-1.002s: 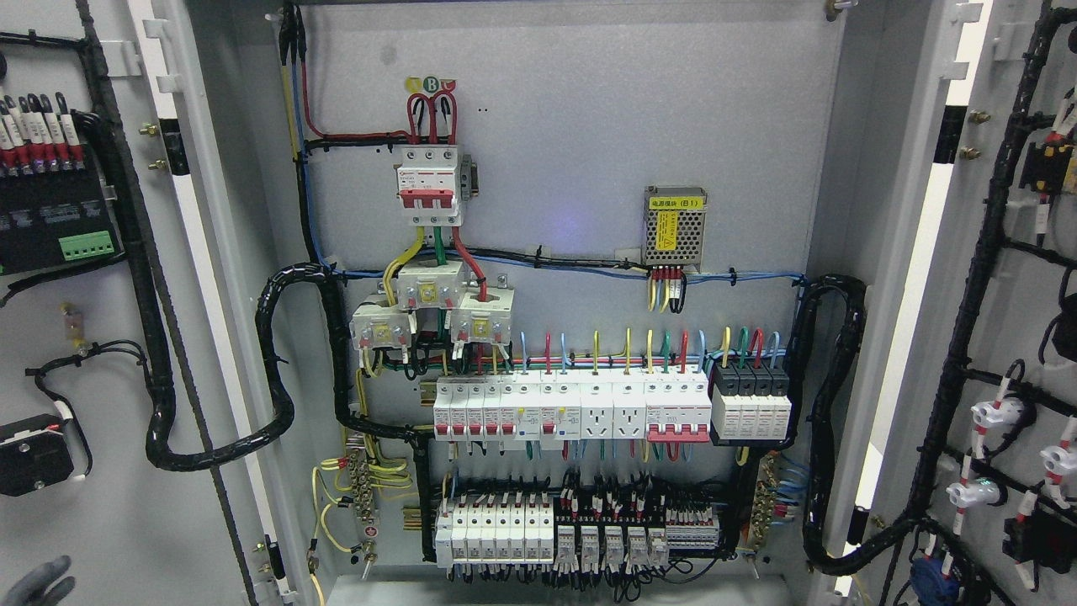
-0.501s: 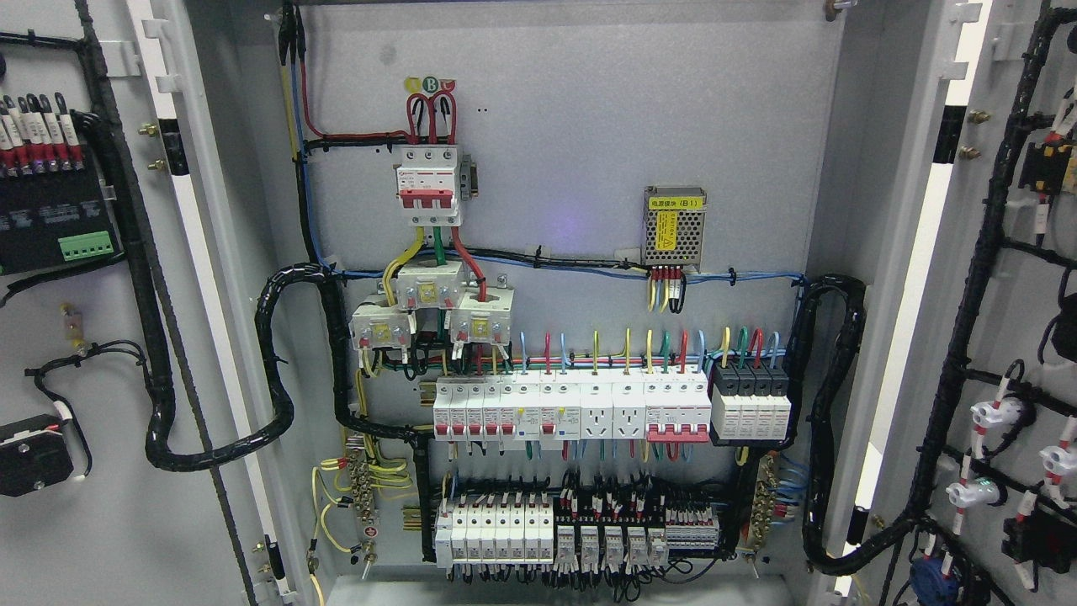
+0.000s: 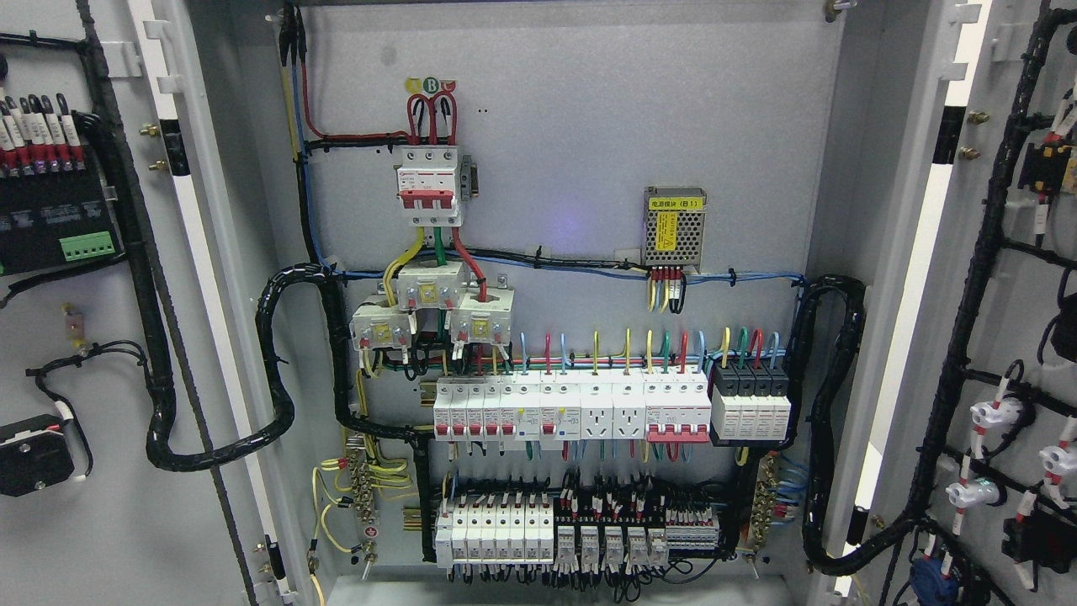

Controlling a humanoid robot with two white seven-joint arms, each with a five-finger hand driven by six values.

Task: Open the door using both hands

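gone from lower left — the robot hand; neither shows; both doors [image 3: 126, 522] stand swung wide

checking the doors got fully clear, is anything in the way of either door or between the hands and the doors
Nothing visible blocks them. The left door and right door both stand swung wide, showing the cabinet interior. Only black cable bundles run from the cabinet to each door. Neither hand is in view, so nothing can be said about their path.
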